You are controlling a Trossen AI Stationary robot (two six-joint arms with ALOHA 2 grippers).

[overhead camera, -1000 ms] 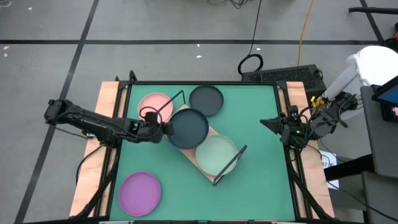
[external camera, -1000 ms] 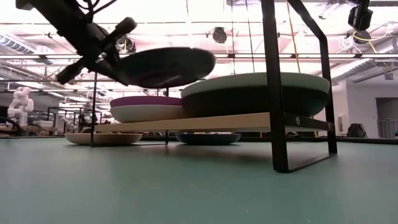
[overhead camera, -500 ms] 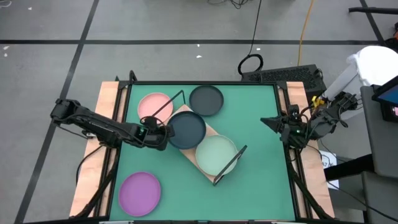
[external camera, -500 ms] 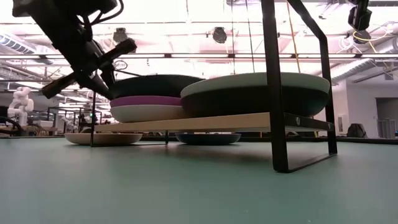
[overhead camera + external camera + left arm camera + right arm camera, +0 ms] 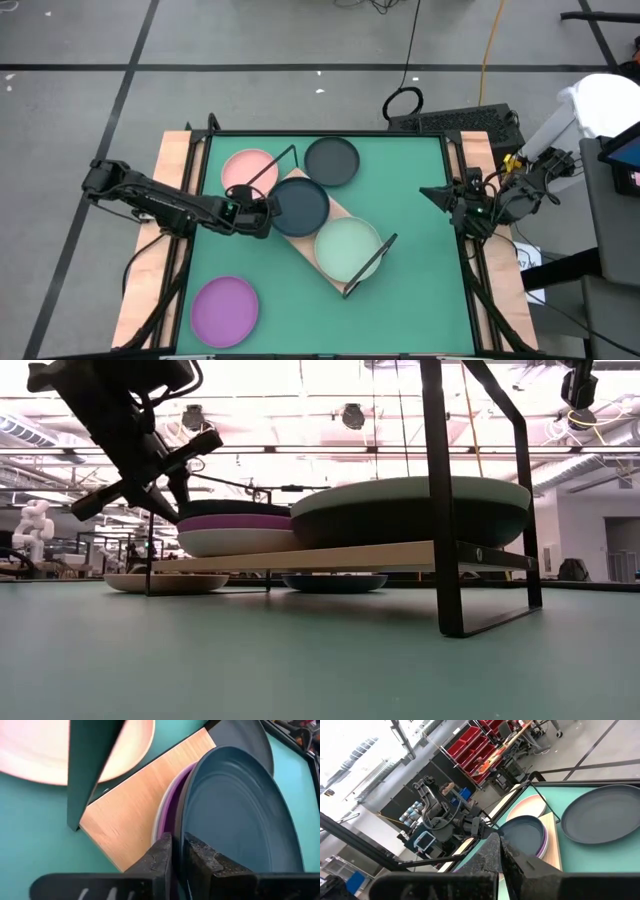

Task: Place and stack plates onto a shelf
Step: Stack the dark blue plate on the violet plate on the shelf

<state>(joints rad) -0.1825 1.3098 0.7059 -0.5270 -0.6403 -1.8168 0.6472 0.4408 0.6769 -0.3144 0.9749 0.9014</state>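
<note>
The left hand point(image 5: 262, 207) pinches the rim of a round dark blue plate point(image 5: 301, 204), which sits on a purple plate point(image 5: 235, 521) atop the light wooden shelf point(image 5: 330, 555). The right hand point(image 5: 428, 196) waits at the green counter's point(image 5: 410, 290) edge, fingers together.

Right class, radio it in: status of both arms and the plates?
Left end effector pinching dark blue plate, set on purple plate on shelf. Right end effector shut, parked at table's right edge. Nothing in the way.
</note>
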